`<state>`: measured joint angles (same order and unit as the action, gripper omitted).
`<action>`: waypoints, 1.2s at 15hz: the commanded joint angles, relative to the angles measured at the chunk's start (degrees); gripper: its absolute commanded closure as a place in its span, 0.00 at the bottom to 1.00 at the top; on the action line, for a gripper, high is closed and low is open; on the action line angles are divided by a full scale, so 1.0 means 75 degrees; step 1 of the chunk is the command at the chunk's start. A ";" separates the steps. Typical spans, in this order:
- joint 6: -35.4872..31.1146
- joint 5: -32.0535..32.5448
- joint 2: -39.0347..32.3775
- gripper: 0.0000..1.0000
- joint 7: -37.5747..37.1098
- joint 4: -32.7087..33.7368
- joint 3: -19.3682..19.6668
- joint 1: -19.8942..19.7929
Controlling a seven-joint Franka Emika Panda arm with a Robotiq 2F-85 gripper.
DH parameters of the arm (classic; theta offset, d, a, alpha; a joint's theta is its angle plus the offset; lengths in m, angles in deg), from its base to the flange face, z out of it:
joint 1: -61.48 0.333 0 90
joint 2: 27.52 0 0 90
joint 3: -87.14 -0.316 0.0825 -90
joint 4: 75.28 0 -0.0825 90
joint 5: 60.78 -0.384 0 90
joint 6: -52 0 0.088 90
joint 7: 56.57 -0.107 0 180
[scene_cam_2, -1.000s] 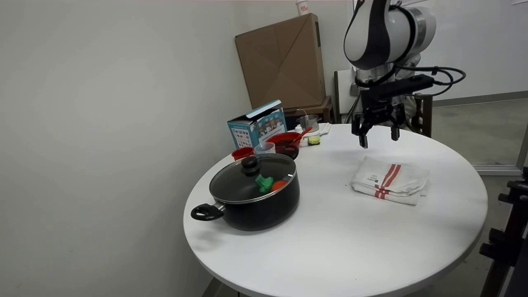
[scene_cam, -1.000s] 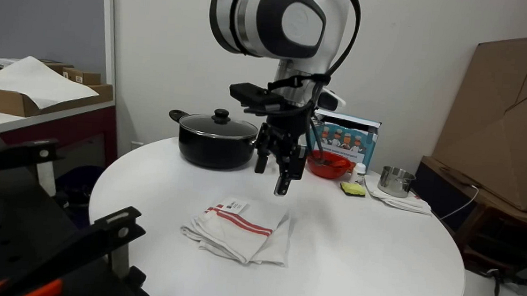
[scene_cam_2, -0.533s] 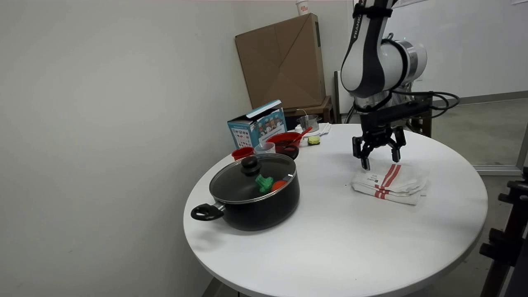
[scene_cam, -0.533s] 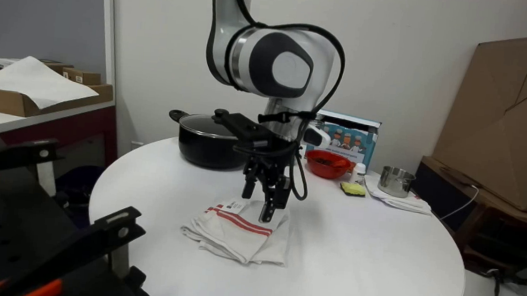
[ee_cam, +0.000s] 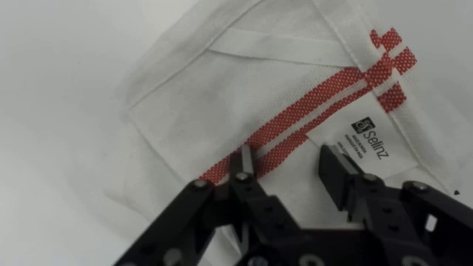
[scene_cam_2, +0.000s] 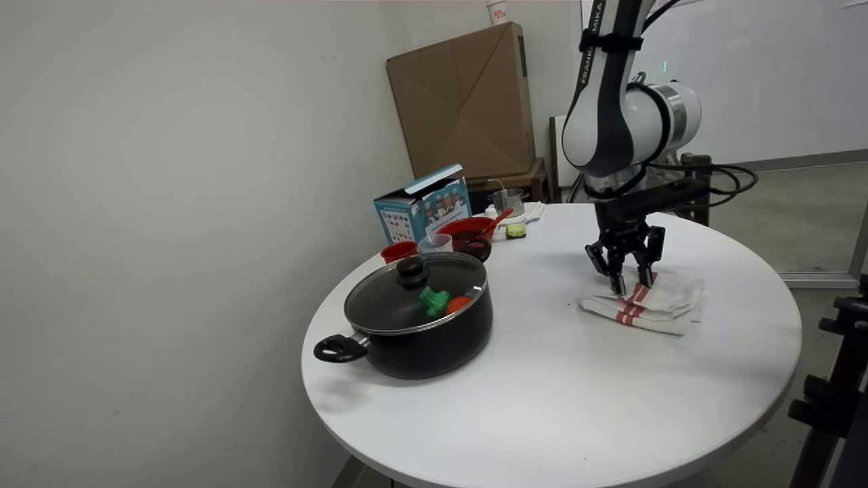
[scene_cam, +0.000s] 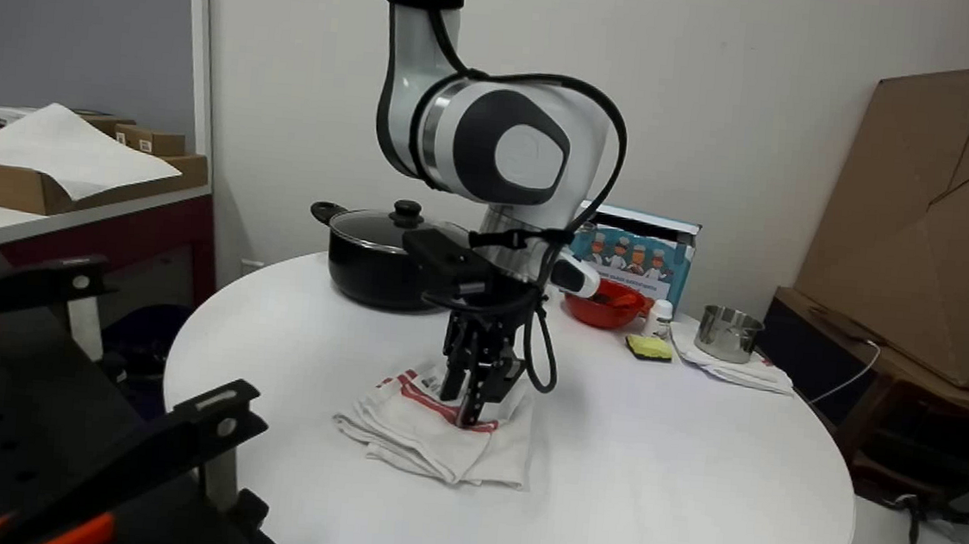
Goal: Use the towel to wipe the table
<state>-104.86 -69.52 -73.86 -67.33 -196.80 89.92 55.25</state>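
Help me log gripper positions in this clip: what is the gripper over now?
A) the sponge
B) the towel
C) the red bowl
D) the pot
B: the wrist view shows the gripper with its fingers apart over the towel, one of them across its red stripes.

The round white worktop (scene_cam: 650,475) carries a red-striped towel (scene_cam: 435,444), lidded black pot (scene_cam_2: 434,352), red bowl (scene_cam: 600,314), yellow sponge (scene_cam: 650,347), printed box (scene_cam_2: 428,210) and second white cloth (scene_cam: 749,376).
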 commanded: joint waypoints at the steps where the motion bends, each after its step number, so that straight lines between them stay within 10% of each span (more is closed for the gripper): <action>1: -0.0174 -0.0044 -0.0189 0.83 0.0137 0.0135 0.0156 -0.0069; 4: -0.0155 -0.0046 -0.0137 0.99 0.0174 0.0249 0.0410 -0.0307; 11: -0.0123 0.0025 -0.0128 0.97 0.0108 0.0984 0.1283 -0.0935; 18: 0.0085 -0.0058 -0.0576 0.96 0.0259 0.1136 0.0665 -0.0990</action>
<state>-105.26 -69.44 -75.34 -66.58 -190.17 97.40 47.61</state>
